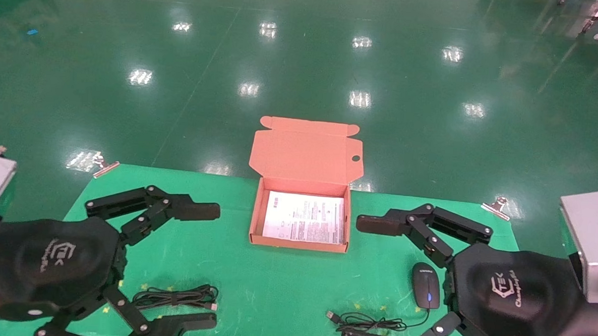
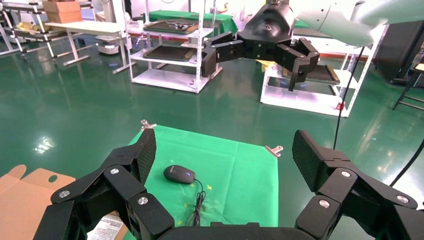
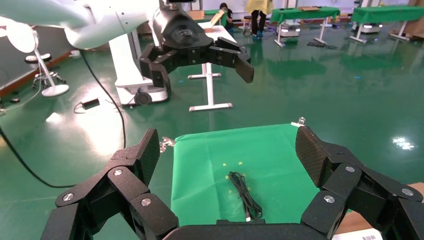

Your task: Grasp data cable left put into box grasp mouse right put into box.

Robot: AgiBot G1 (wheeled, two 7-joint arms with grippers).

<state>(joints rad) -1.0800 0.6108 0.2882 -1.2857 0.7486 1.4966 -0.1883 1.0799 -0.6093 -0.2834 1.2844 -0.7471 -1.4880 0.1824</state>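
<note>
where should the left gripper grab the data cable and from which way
Likely at its tied middle, from straight above. The data cable lies flat on the green mat as a long, narrow bundle, so the open left gripper should close across the short width, catching all loops at once.

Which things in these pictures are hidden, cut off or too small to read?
- Sheet in the box, head view: print too small to read.
- Box, left wrist view: cut off by the picture edge and the left pincer.
- Mouse: absent from the right wrist view.
</note>
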